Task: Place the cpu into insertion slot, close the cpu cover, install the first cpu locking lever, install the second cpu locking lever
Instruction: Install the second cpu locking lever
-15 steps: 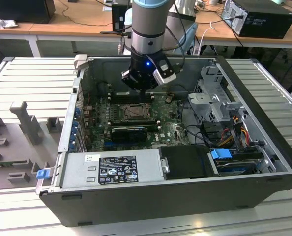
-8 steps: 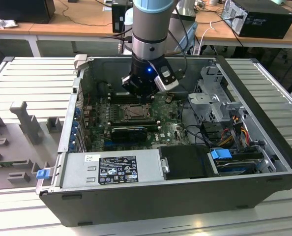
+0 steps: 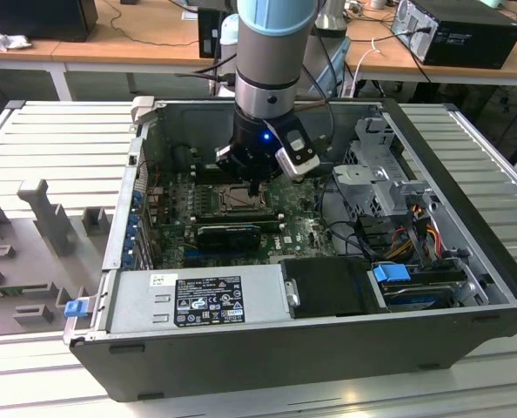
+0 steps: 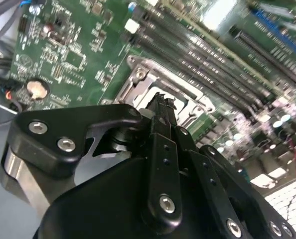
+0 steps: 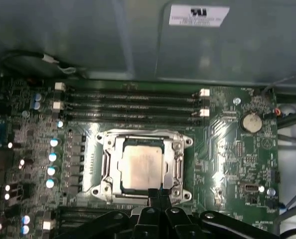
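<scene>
First wrist view: we see the cpu (image 5: 142, 168) seated in the insertion slot (image 5: 108, 167), cover (image 5: 178, 162) down, gripper (image 5: 156, 193) clenched empty at six o'clock edge.

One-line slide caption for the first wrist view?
Black end effector poised at the rim of the square grey-rimmed CPU socket, where the silver-topped square CPU sits framed by the metal cover.

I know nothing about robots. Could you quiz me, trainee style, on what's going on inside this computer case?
1. True or false: the cpu already lies in the insertion slot.
2. Is the gripper open or shut?
3. What lies nearest the gripper: A the coin battery, B the cpu cover, C the memory slots?

Key: 1 true. 2 shut, holding nothing. 3 B.
</scene>
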